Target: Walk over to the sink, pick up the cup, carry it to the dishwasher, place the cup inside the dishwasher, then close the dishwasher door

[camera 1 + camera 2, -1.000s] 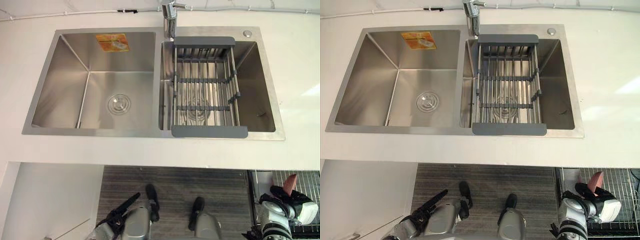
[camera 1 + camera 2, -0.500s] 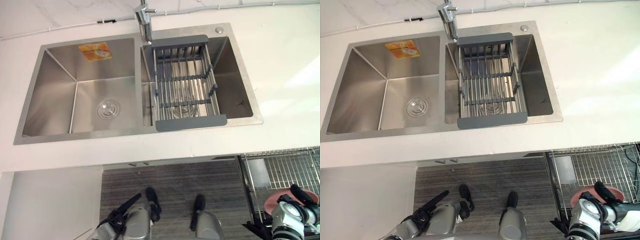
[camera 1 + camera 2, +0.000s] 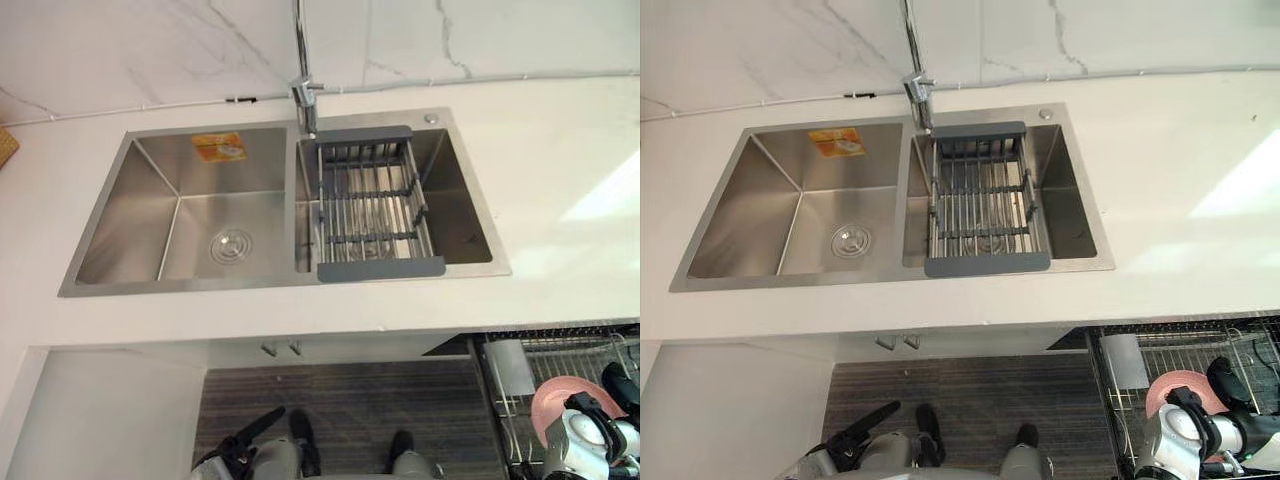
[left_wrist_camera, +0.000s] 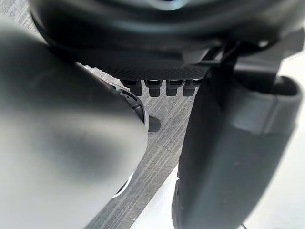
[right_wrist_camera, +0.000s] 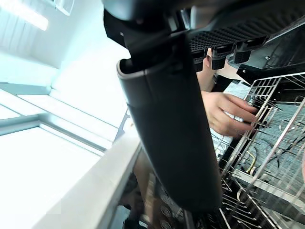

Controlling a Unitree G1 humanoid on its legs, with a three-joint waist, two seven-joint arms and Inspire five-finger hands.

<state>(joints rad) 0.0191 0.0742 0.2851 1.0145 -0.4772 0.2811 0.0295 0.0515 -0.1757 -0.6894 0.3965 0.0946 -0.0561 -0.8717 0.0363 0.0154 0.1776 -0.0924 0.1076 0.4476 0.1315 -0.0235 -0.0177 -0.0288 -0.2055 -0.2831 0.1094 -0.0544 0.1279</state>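
1. While your right hand (image 3: pixel 598 420) hangs low at the right, below the front edge of the white counter (image 3: pixel 560 180), its fingers are spread wide, so you are not grasping the pink plate
2. The plate is over the wire dishwasher rack (image 3: pixel 1120 370), towards the rack's left side; you cannot tell from these views whether it touches the wires
3. Look in your right wrist view: a person's hand (image 5: pixel 228 113) lies on the rack's wires, just past your thumb
4. Your left hand (image 3: pixel 252 432) sits low at the left above the striped floor (image 3: pixel 350 400), fingers stretched out and loose, holding nothing
5. You can see the steel sink (image 3: pixel 200 285) set into the counter, well apart from both hands
6. A grey drain rack (image 3: pixel 370 205) spans the sink's right basin from rear rim to front rim
7. At the sink's rear rim, between the two basins, stands the faucet (image 3: pixel 303 95), and an orange sticker (image 3: pixel 218 146) marks the rear wall of the left basin
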